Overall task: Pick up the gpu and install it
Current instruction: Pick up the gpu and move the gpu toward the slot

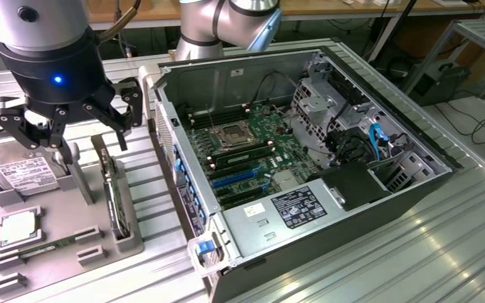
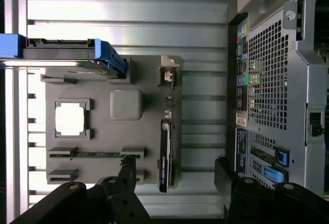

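The gpu (image 1: 113, 192) stands on its edge in a slot of the grey holder tray (image 1: 108, 249), beside the open computer case (image 1: 310, 158). In the wrist view the gpu (image 2: 164, 154) shows edge-on as a thin dark card with its metal bracket end toward the far side of the tray (image 2: 103, 131). My gripper (image 1: 74, 134) hangs open above the tray, over the gpu's near end and apart from it. Its two black fingers (image 2: 128, 170) straddle the card's near end, and nothing sits between them in my gripper (image 2: 177, 175).
The tray also carries a silver hard drive (image 1: 23, 170) in a blue caddy (image 2: 61, 52), a CPU (image 1: 19, 227) and a memory stick (image 2: 92, 153). The case lies open with the green motherboard (image 1: 242, 145) and blue slots (image 1: 234, 180) exposed. Its rear panel (image 2: 277, 80) stands close to the tray.
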`<state>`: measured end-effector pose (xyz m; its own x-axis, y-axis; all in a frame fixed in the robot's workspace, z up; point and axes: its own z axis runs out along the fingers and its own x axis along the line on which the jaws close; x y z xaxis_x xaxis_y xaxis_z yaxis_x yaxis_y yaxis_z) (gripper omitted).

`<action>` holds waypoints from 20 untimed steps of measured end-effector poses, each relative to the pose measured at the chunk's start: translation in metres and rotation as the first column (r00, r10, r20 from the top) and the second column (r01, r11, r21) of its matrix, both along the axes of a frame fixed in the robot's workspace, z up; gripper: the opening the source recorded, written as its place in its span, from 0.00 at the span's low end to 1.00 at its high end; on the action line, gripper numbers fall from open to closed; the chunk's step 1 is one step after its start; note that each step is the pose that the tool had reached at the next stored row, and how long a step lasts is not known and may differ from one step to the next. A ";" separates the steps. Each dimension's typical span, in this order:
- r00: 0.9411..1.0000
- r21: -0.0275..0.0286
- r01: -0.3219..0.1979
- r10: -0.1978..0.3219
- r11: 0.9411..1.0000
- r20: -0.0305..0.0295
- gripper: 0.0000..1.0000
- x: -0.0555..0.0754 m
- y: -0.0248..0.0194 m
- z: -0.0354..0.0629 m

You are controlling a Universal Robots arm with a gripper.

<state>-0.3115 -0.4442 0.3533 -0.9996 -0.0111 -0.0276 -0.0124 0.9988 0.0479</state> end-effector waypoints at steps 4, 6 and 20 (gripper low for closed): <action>1.000 0.000 0.000 0.000 1.000 0.000 0.72 0.000 0.0000 -0.0032; 1.000 0.000 0.000 0.000 1.000 0.000 0.72 0.000 0.0000 -0.0058; 1.000 0.000 0.000 0.000 1.000 0.000 0.72 0.000 -0.0001 -0.0192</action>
